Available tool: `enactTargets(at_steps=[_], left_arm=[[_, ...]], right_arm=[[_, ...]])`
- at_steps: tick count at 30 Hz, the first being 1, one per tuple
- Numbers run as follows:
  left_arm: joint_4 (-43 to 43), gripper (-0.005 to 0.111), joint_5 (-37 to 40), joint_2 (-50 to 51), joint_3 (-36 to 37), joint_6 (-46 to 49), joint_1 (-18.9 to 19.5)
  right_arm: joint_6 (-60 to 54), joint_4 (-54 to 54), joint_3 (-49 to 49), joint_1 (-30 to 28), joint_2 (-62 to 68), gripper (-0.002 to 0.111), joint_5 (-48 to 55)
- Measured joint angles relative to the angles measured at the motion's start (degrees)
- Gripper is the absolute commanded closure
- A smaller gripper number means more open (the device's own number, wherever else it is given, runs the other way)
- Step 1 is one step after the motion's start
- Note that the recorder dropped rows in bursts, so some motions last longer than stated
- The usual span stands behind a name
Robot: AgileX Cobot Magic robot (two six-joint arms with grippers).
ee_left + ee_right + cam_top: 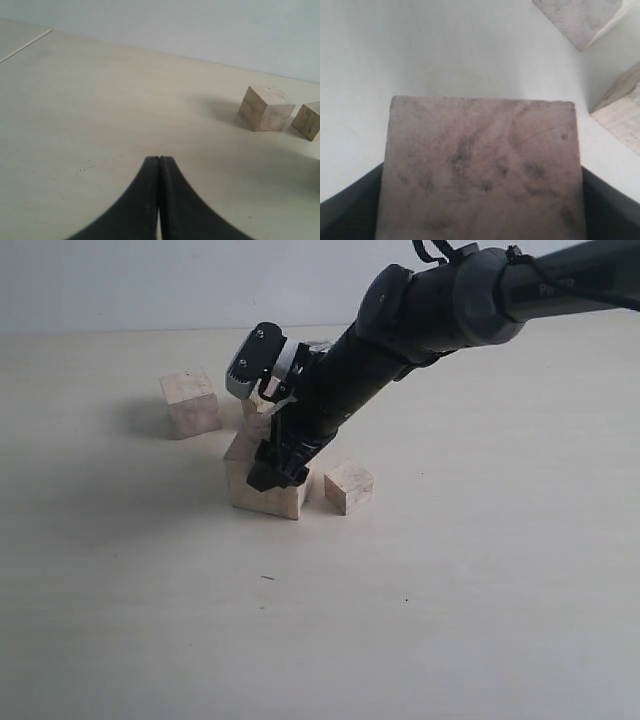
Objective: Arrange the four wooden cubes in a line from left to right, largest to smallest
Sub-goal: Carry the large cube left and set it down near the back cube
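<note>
Four pale wooden cubes lie near the table's middle. The largest cube point(262, 492) rests on the table, and my right gripper point(276, 472) reaches across from the right and comes down over it. Up close the largest cube point(480, 165) fills the gap of the right gripper point(481, 210), with a black finger point(347, 210) tight against each side. The smallest cube point(348, 487) sits just right of it. A mid-sized cube point(190, 403) stands back left. Another cube point(255, 417) is mostly hidden behind the arm. My left gripper point(159, 159) is shut and empty above bare table.
The left wrist view shows two cubes, one point(265, 107) whole and one point(307, 120) cut by the frame edge. Two cube corners point(580, 17) point(620, 112) lie near the held cube. The black right arm point(450, 310) slants over the back right.
</note>
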Motion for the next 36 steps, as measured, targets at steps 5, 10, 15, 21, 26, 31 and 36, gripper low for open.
enactTargets(at_steps=[5, 10, 15, 21, 26, 31, 36], left_arm=[[0.00, 0.107, 0.00, 0.00, 0.00, 0.00, 0.00], [0.00, 0.107, 0.00, 0.00, 0.00, 0.00, 0.00], [0.00, 0.107, 0.00, 0.00, 0.00, 0.00, 0.00], [0.00, 0.107, 0.00, 0.00, 0.00, 0.00, 0.00], [0.00, 0.107, 0.00, 0.00, 0.00, 0.00, 0.00], [0.00, 0.107, 0.00, 0.00, 0.00, 0.00, 0.00], [0.00, 0.107, 0.00, 0.00, 0.00, 0.00, 0.00]], right_arm=[[0.10, 0.11, 0.00, 0.00, -1.89, 0.108, 2.43], [0.00, 0.23, -2.14, 0.00, -3.81, 0.108, 3.89], [-1.77, 1.23, -7.55, 0.00, -3.83, 0.108, 6.89], [-10.82, 4.45, -12.04, 0.03, -3.03, 0.108, 13.92], [-12.07, 4.76, -12.13, 1.76, -0.87, 0.108, 13.23], [-11.73, 0.33, -12.13, 5.46, 1.56, 0.108, 9.76], [-8.45, -3.59, -12.13, 6.49, 3.11, 0.108, 8.72]])
